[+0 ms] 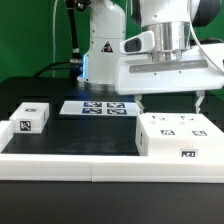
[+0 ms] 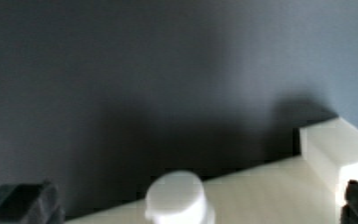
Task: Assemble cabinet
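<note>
The cabinet body (image 1: 178, 136) is a large white box with square tags on its top and front, at the exterior view's right. My gripper (image 1: 171, 102) hangs just above its back edge, jaws wide apart and empty. In the wrist view the gripper (image 2: 186, 204) shows a dark fingertip (image 2: 16, 205) at one edge of the picture and the other at the opposite edge. Between them lies the cabinet's pale surface (image 2: 318, 160) and a blurred white rounded piece (image 2: 179, 197) that neither finger touches. A small tagged white block (image 1: 32, 115) sits at the exterior view's left.
The marker board (image 1: 100, 107) lies flat on the black table behind the parts, in front of the arm's base. A long low white border rail (image 1: 90, 166) runs along the front edge.
</note>
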You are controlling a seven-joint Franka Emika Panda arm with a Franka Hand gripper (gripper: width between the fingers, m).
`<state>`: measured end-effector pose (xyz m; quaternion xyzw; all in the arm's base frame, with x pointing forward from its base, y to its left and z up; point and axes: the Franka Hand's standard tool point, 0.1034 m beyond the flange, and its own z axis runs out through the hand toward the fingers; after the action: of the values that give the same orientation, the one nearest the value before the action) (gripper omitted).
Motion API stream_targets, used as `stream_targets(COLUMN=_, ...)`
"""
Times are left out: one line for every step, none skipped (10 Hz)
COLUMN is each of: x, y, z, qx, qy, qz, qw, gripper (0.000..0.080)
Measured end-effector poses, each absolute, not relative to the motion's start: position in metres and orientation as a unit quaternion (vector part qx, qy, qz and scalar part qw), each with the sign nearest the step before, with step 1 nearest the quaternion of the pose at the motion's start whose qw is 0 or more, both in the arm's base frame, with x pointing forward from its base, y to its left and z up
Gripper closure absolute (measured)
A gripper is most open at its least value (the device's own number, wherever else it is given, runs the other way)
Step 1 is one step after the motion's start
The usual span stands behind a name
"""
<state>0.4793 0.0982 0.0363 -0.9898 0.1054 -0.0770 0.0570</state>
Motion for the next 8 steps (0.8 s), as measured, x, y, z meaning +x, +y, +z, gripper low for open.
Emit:
stream_targets(x=0.477, y=0.104, z=0.033, qx=-0.991, qy=0.096, qz=-0.076, qw=0.051, gripper=0.0002)
stream_targets(x=0.475, y=0.11, z=0.031, qx=-0.993, qy=0.084, qz=-0.076, qw=0.043, gripper=0.0002)
stream_targets(x=0.475, y=0.107, z=0.029, qx=-0.994, qy=0.074, qz=-0.077, qw=0.036, gripper=0.0002)
stream_targets(x=0.477, y=0.098, z=0.029, qx=-0.994, qy=0.07, qz=-0.077, qw=0.033, gripper=0.0002)
stream_targets(x=0.476, y=0.099, z=0.029, qx=-0.994, qy=0.069, qz=-0.077, qw=0.034, gripper=0.0002)
stream_targets(x=0.476, y=0.101, z=0.029, qx=-0.994, qy=0.067, qz=-0.077, qw=0.034, gripper=0.0002)
stream_targets(x=0.476, y=0.1, z=0.029, qx=-0.994, qy=0.067, qz=-0.077, qw=0.034, gripper=0.0002)
stream_targets(x=0.476, y=0.1, z=0.028, qx=-0.994, qy=0.067, qz=-0.077, qw=0.034, gripper=0.0002)
